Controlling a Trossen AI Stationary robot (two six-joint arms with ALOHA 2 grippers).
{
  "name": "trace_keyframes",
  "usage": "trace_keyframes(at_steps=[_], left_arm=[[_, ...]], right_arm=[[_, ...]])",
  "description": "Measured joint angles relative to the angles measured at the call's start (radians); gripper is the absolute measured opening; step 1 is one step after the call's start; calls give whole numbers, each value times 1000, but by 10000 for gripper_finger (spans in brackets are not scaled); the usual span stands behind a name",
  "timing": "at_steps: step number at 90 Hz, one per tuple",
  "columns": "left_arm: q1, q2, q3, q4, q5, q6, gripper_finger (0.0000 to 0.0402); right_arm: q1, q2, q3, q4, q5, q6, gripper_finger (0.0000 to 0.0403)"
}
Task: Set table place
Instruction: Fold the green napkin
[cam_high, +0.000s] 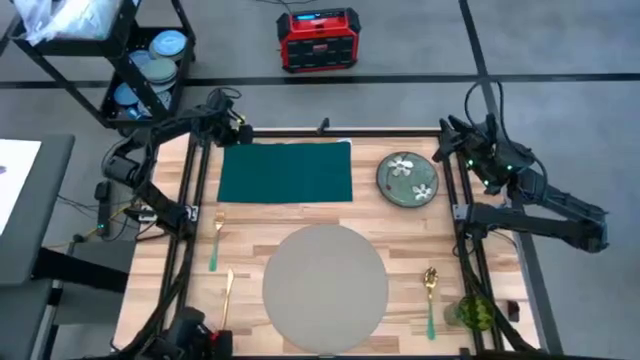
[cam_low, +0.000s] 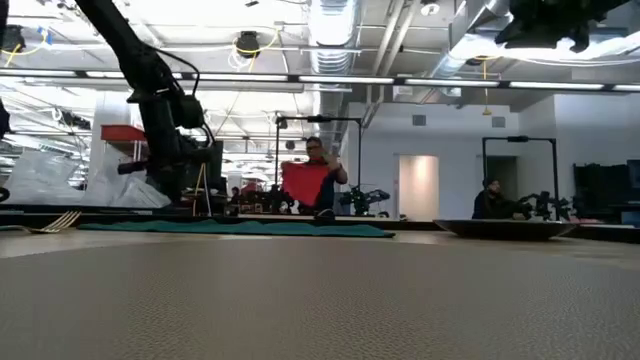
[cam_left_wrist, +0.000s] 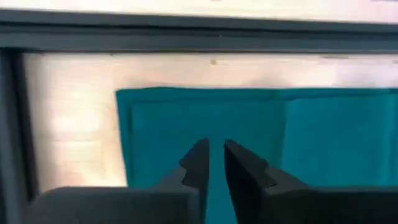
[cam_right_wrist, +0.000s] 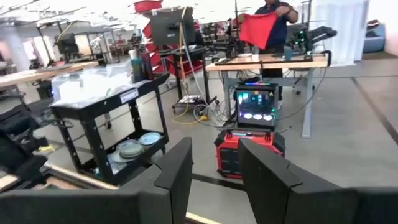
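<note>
The grey round placemat (cam_high: 325, 285) lies flat at the near middle of the wooden table (cam_high: 400, 230). A dark green napkin (cam_high: 285, 172) lies spread at the far side, and a flowered plate (cam_high: 408, 180) sits to its right. My left gripper (cam_left_wrist: 216, 155) hangs over the napkin's far left part (cam_left_wrist: 161, 130), its fingers a narrow gap apart with nothing between them. In the high view, my left gripper (cam_high: 238, 128) is at the far left corner. My right gripper (cam_high: 447, 140) waits open above the far right corner, facing the room.
A fork (cam_high: 215, 240) and a gold knife (cam_high: 228, 295) lie left of the placemat. A spoon (cam_high: 430, 292) and a green glass (cam_high: 475, 312) are on its right. A black cart of dishes (cam_high: 150, 60) and a red box (cam_high: 318, 38) stand beyond the table.
</note>
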Motion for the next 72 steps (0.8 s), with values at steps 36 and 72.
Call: trace_keyframes(at_steps=[36,72], left_arm=[[-16,-2,0,14,-92,11,213],[-8,83,0,59,-145,-141,204]], right_arm=[[-13,1,0,-64,-44,30,118],[-13,0,0,-57,-42,28,118]])
